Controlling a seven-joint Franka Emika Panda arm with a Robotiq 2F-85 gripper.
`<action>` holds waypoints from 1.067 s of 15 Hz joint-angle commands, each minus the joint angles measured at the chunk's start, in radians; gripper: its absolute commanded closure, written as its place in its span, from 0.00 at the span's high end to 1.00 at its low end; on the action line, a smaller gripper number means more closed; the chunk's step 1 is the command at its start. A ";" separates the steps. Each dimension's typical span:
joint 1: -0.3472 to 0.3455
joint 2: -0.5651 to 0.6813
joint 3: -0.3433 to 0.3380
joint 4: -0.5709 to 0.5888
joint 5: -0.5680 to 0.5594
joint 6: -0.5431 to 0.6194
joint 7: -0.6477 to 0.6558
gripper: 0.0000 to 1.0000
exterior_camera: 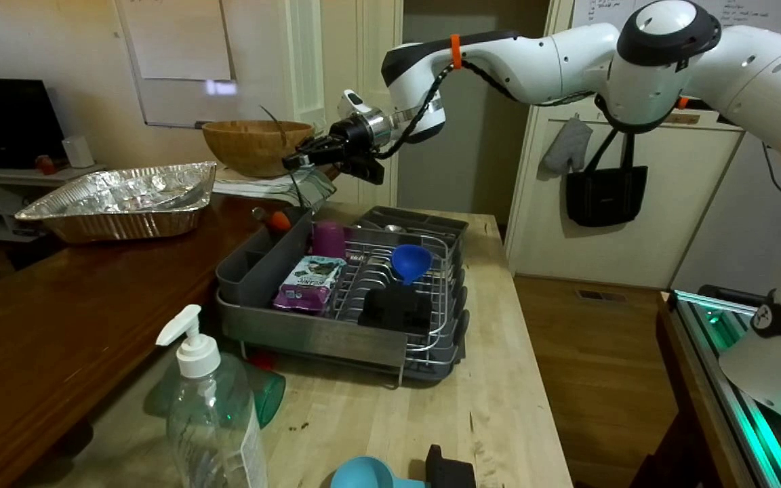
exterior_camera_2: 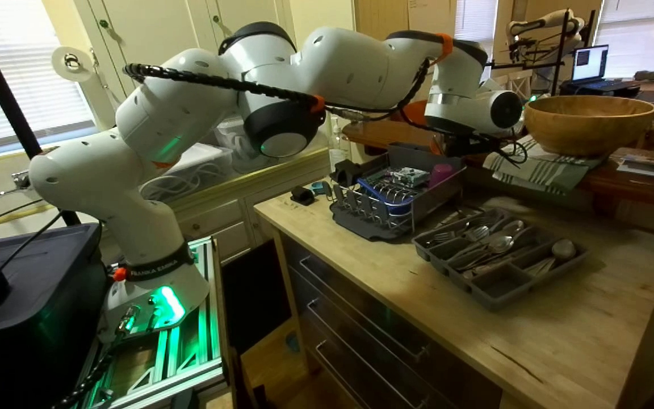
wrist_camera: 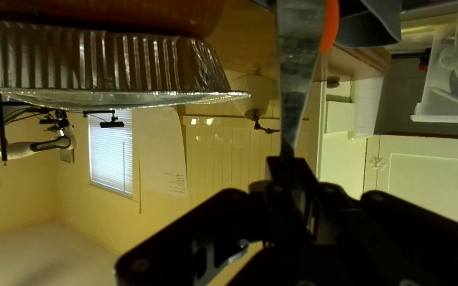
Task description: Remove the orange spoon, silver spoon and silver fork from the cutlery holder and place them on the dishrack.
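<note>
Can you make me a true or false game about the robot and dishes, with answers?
1. The gripper holds a utensil. True.
2. That utensil is orange. False: it is silver, though I can't tell which kind.
3. An orange spoon pokes out of the cutlery holder. True.
4. A purple cup is in the dish rack. True.
5. That rack is on the floor. False: it stands on the wooden counter.

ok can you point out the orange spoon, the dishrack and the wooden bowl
Orange spoon (exterior_camera: 279,221), in an exterior view, on its orange end.
Dishrack (exterior_camera: 316,335), in an exterior view, on its metal side panel.
Wooden bowl (exterior_camera_2: 588,133), in an exterior view, on its outer wall.
</note>
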 commanded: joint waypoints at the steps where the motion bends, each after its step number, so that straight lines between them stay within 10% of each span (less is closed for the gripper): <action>1: 0.107 0.030 -0.101 0.156 0.026 -0.067 -0.003 0.03; 12: 0.318 0.085 -0.354 0.411 0.124 -0.191 0.076 0.03; 13: 0.327 0.082 -0.380 0.416 0.130 -0.201 0.097 0.35; 16: 0.342 0.046 -0.442 0.408 0.154 -0.193 0.131 0.50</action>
